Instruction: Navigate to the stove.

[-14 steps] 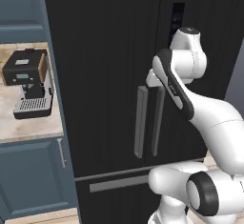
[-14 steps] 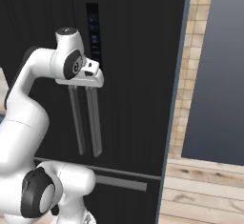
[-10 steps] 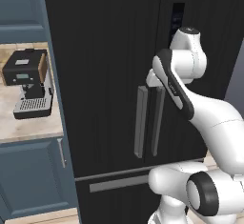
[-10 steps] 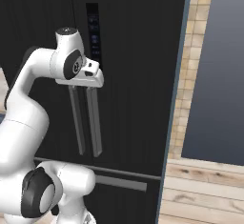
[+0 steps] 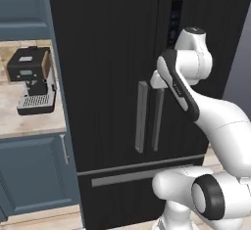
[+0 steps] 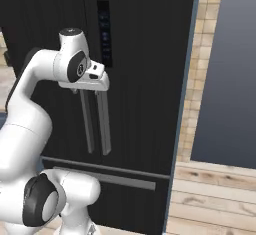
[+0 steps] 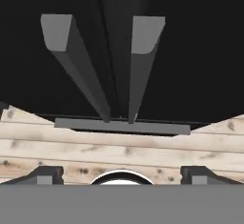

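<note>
your gripper (image 7: 122, 173) hangs with finger tips (image 7: 46, 174) set wide apart, gripping nothing, looking down along the black fridge (image 5: 112, 53) front. the twin grey door handles (image 5: 149, 116) sit just below the hand; a freezer drawer bar (image 5: 132, 176) lies lower. a coffee machine (image 5: 32, 80) rests on the counter (image 5: 29, 121) to your left. the stove cannot be placed from here.

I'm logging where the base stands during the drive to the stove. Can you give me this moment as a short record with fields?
facing: black fridge, two grey vertical door handles
left of fridge: coffee machine on a counter, blue cabinets
right of fridge: brick wall strip
floor: wood planks
gripper: empty, fingers apart
</note>
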Robot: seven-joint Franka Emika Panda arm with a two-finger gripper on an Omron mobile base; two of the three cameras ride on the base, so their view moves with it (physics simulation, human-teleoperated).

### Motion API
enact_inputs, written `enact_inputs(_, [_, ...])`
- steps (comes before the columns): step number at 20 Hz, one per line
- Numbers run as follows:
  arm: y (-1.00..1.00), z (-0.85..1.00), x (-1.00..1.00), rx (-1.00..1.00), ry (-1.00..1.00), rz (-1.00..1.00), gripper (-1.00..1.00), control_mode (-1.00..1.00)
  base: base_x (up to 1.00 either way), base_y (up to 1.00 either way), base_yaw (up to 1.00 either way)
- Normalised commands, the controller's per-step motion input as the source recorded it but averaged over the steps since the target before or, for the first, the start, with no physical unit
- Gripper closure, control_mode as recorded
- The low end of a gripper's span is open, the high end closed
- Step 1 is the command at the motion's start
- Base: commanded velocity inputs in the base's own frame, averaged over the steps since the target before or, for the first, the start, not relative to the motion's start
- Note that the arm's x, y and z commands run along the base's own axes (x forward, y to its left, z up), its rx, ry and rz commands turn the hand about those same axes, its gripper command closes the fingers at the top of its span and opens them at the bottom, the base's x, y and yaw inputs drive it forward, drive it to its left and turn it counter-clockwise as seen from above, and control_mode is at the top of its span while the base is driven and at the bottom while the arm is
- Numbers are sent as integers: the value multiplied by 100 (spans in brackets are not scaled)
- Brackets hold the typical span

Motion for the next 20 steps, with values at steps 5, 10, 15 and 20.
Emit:
enact_inputs(5, [0,0,0,0,0,0,-100,100,-59,0,34])
enact_inputs(10, [0,0,0,0,0,0,-100,100,-36,0,46])
enact_inputs(15, [0,0,0,0,0,0,-100,100,-39,0,56])
enact_inputs(20, [0,0,0,0,0,0,-100,100,-35,0,65])
